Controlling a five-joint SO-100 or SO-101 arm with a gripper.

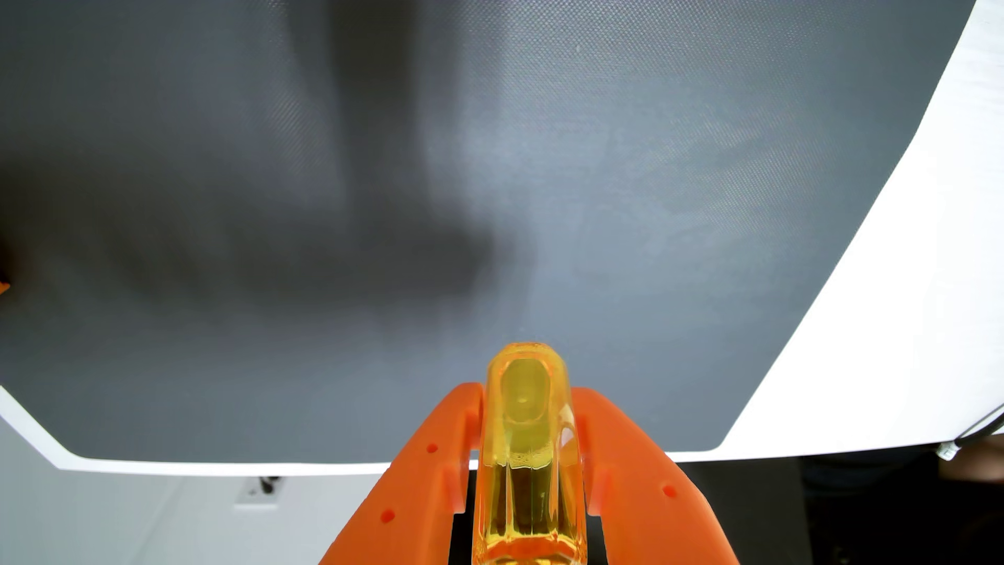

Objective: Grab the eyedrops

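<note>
The eyedrops point(527, 434) are a small translucent yellow bottle with a rounded cap, seen at the bottom centre of the wrist view. My orange gripper point(528, 396) is shut on the bottle, one finger point(434, 467) pressing on its left side and the other point(625, 467) on its right. The cap end sticks out past the fingertips. The bottle hangs above the grey mat point(380, 190), and the arm's blurred shadow falls on the mat well away from it. The bottle's lower end runs out of the frame.
The grey mat lies on a white table point(896, 326), whose bare surface shows to the right and along the near edge. Below the table edge a wall socket point(258, 489) and dark floor show. A cable point(978, 429) crosses the right edge.
</note>
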